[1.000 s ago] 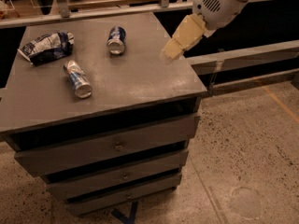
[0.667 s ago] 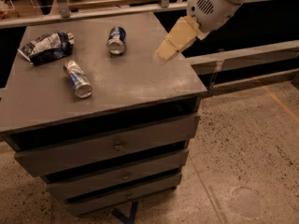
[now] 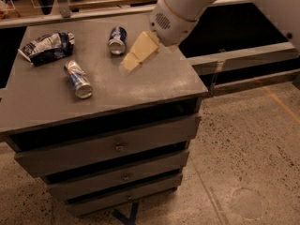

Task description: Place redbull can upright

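The redbull can [image 3: 78, 79], slim with blue and silver panels, lies on its side on the left part of the grey cabinet top [image 3: 154, 86], its silver end toward the front. My gripper [image 3: 132, 61] with cream fingers hangs above the middle of the top, to the right of the redbull can and just in front of the darker blue can [image 3: 117, 40]. It touches nothing and holds nothing.
The dark blue stubby can lies on its side at the back middle. A crumpled blue-and-white snack bag [image 3: 47, 46] lies at the back left. The cabinet has several drawers [image 3: 117, 146] below. A speckled floor [image 3: 248, 149] lies to the right.
My gripper and arm have moved left and toward the front, from over the right edge of the top to over its middle. The cans and bag have not moved.
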